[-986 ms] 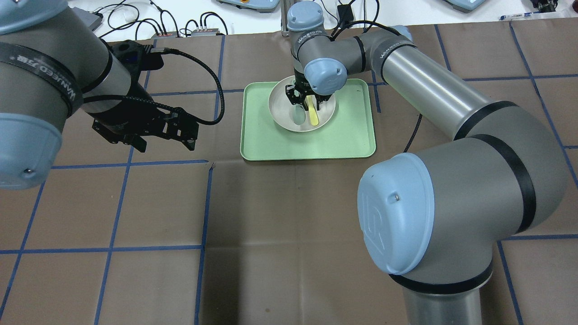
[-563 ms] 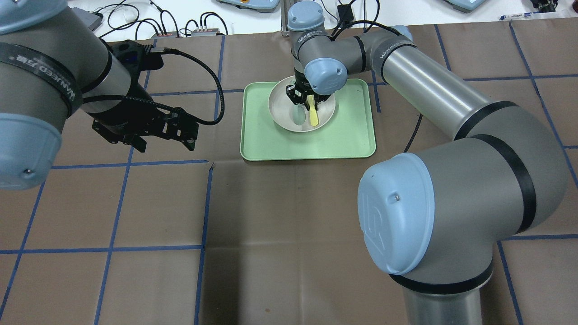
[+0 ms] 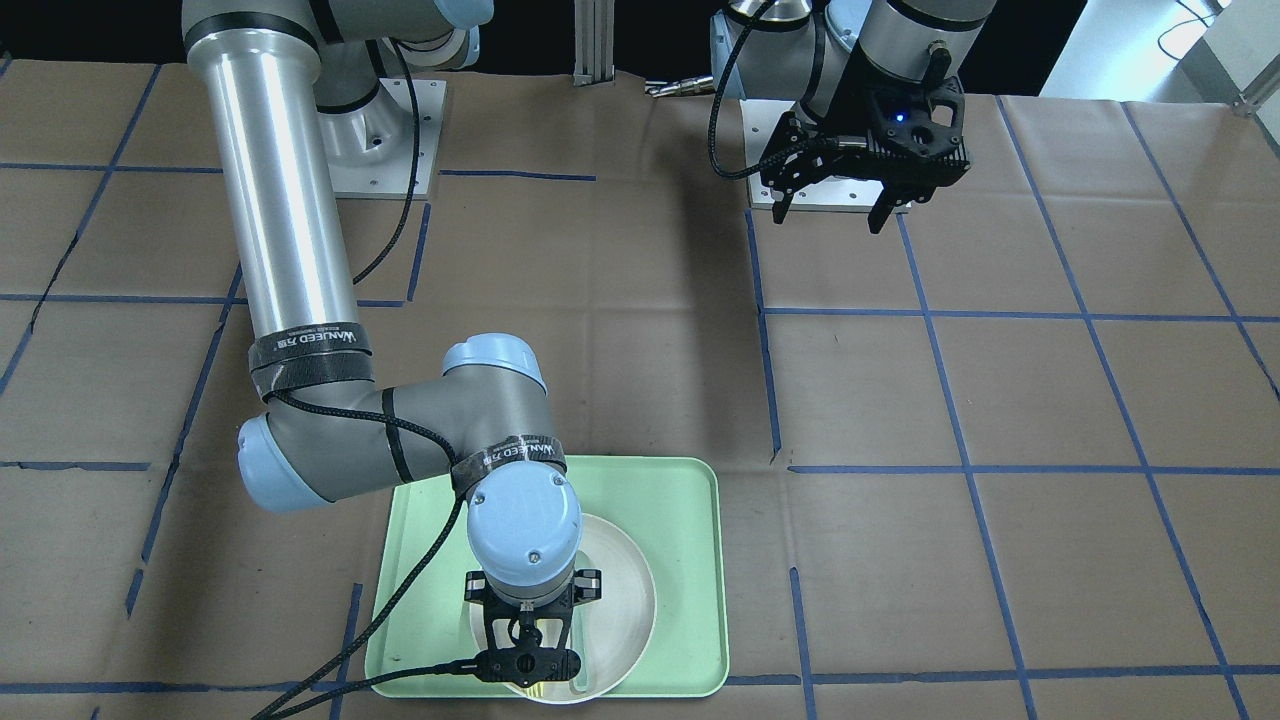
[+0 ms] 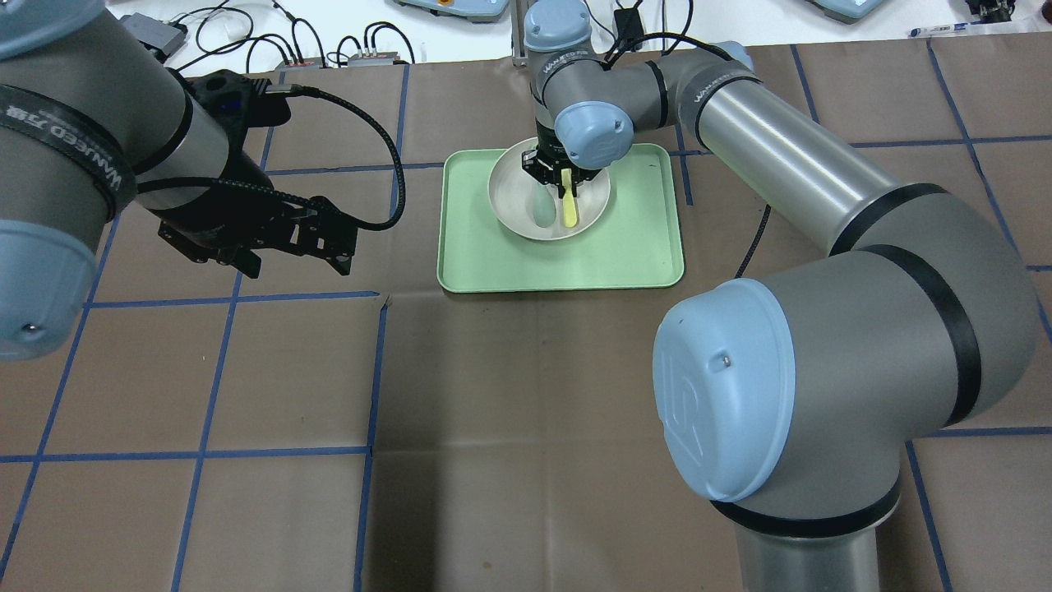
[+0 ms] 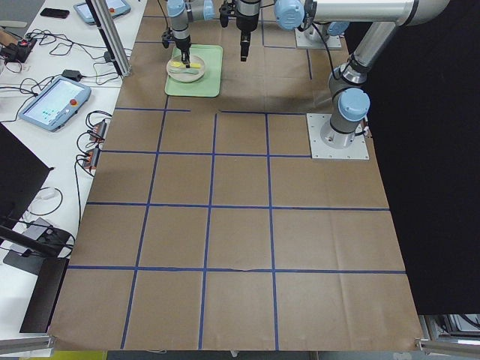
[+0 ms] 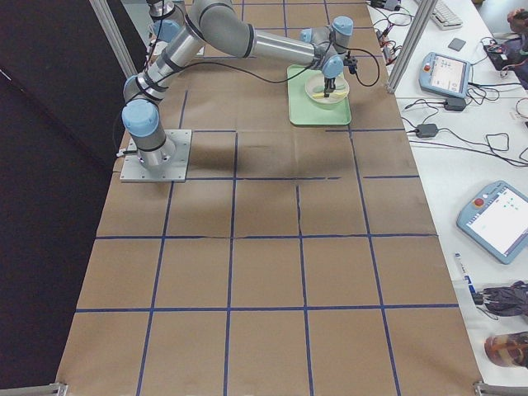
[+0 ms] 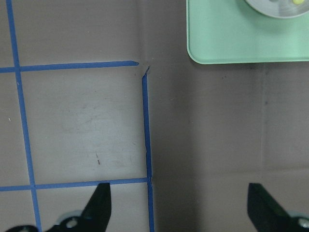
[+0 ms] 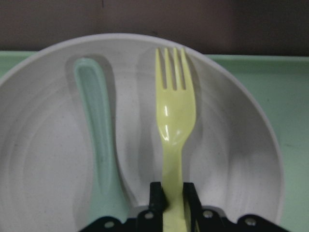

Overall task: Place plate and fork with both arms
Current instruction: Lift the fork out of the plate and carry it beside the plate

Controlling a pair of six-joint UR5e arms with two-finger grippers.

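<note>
My right tool (image 8: 173,197) pinches the fork (image 8: 175,111) by its handle inside the plate (image 8: 231,145), the spoon (image 8: 96,140) just beside it, so a skewed lift may nudge the spoon or tip the plate; my left tool (image 7: 179,200) hangs spread, well apart.

You see a pale-yellow fork (image 8: 175,121) in the black right pincer (image 8: 173,191), a grey-green spoon (image 8: 96,140) beside it, both on a speckled off-white plate (image 8: 231,145). Below the pincer, the tray (image 4: 641,247) is mint green; the table (image 4: 493,411) is brown with blue grid lines.
</note>
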